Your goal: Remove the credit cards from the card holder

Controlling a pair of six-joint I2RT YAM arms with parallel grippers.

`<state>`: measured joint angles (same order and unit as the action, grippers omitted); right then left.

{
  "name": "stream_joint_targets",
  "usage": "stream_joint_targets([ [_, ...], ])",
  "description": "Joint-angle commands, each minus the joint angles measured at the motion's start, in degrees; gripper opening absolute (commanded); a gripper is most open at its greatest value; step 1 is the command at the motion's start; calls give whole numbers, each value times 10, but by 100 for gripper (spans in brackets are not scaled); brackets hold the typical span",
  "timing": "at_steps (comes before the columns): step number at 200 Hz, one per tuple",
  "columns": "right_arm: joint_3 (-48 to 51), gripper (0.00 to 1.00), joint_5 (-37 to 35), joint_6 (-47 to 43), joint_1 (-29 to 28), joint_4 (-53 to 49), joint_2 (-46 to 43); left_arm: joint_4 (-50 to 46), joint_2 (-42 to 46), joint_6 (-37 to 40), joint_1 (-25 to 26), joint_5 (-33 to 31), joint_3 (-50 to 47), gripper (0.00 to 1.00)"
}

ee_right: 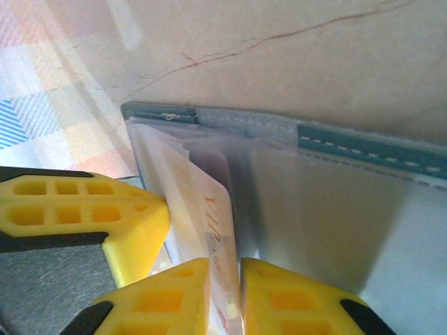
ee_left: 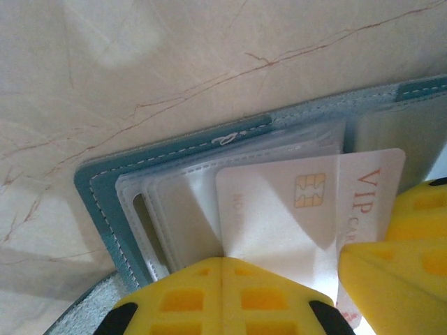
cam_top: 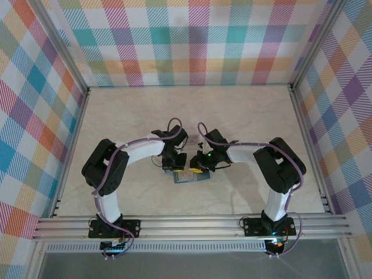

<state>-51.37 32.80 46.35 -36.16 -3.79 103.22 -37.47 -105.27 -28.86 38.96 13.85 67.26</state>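
yellow right hand [ee_right: 225,271] closing on a credit card [ee_right: 204,209]; left hand [ee_left: 222,271] pinched together on card holder [ee_left: 98,190]

Left arm [cam_top: 107,204], lower left of the overhead frame: white tubular links, bulky black joint housings, and a lilac cable [cam_top: 174,120] looped along the outside.
Right arm [cam_top: 276,206], lower right: same build, with a green light [cam_top: 200,154] at the wrist.
Bases [cam_top: 113,226]: black plates, with dark wiring below.
Left gripper [ee_left: 222,293], bottom centre of its wrist frame: yellow plastic fingers with rectangular recesses and black corner pieces [ee_left: 117,317].
Right gripper [ee_right: 237,296], bottom of its wrist frame: identical yellow recessed fingers [ee_right: 293,300].
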Motion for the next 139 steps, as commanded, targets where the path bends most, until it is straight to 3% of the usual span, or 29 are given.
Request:
stream_joint_targets([
  [1, 5, 17, 22, 8, 4, 36, -20, -28, -36, 7, 14, -19, -12, 4],
  [57, 0, 11, -8, -9, 7, -1, -25, -26, -38, 7, 15, -18, -14, 4],
  [139, -61, 8, -148, -123, 7, -223, -44, -28, -35, 10, 15, -18, -8, 4],
])
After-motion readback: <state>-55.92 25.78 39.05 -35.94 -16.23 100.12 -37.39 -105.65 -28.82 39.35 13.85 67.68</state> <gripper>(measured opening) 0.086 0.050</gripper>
